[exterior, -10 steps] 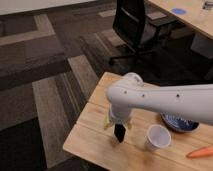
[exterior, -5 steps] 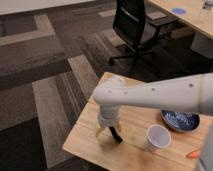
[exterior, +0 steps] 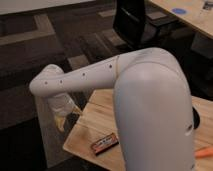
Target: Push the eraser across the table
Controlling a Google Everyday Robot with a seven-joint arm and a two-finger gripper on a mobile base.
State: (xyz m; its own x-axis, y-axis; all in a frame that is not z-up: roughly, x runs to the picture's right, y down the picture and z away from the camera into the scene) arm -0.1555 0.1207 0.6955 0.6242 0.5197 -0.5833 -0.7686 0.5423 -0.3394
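The eraser [exterior: 105, 145] is a small black block with an orange-and-white label. It lies flat near the front left corner of the light wood table [exterior: 95, 117]. My gripper [exterior: 64, 117] hangs at the table's left edge, up and to the left of the eraser and apart from it. The white arm [exterior: 145, 100] fills the middle and right of the camera view and hides much of the tabletop behind it.
A black office chair [exterior: 135, 25] stands behind the table on the dark patterned carpet. A pale desk [exterior: 192, 17] with a blue disc [exterior: 179, 10] sits at the top right. An orange object [exterior: 202, 152] and a dark bowl rim [exterior: 197, 120] show right of the arm.
The arm has swung left and closer to the camera, covering the cup and most of the bowl. The gripper has moved off the eraser to the table's left edge; the eraser now lies uncovered.
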